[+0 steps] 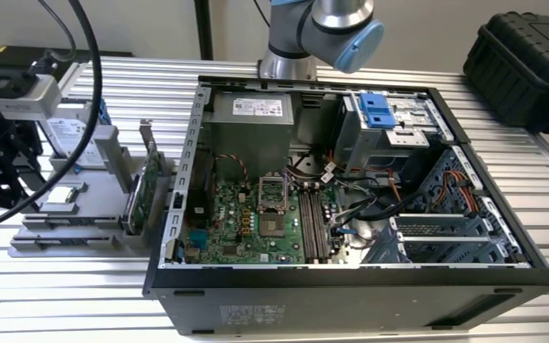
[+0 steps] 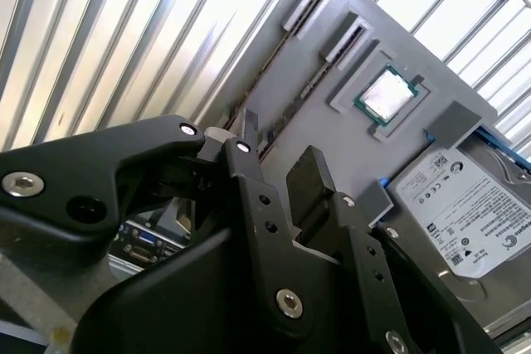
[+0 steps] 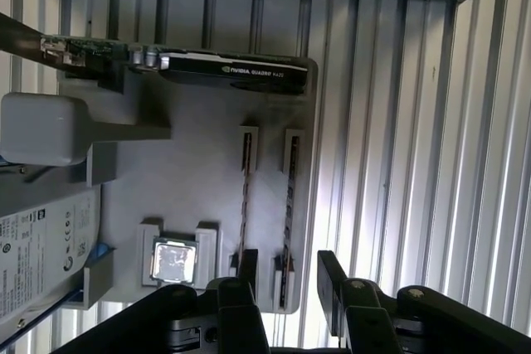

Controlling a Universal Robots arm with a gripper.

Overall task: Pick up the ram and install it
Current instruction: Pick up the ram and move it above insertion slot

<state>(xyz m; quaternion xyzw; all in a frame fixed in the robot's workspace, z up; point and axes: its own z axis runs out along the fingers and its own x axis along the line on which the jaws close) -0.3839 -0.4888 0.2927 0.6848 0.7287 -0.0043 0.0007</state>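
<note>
Because it stands on its long edge, the ram (image 3: 288, 205) shows in the first wrist view as a long, very thin dark strip with a brownish tinge, its chips not discernible. Small grey brackets at its ends hold it upright on a grey holder plate (image 3: 191, 172). A second stick (image 3: 246, 196) of the same look stands parallel just beside it, nearer the square silver processor chip (image 3: 174, 259). The pincer (image 3: 289, 259) hangs above one end of the ram with its black fingers (image 3: 332, 275) spread apart, holding nothing; the ram's end lies in the gap between them. A green expansion card (image 3: 232, 68) stands along the plate's far edge and a hard drive (image 3: 37, 246) lies at its side. The plate rests on the ribbed metal desk (image 3: 398, 122), beside the opened computer case (image 1: 351, 286).
</note>
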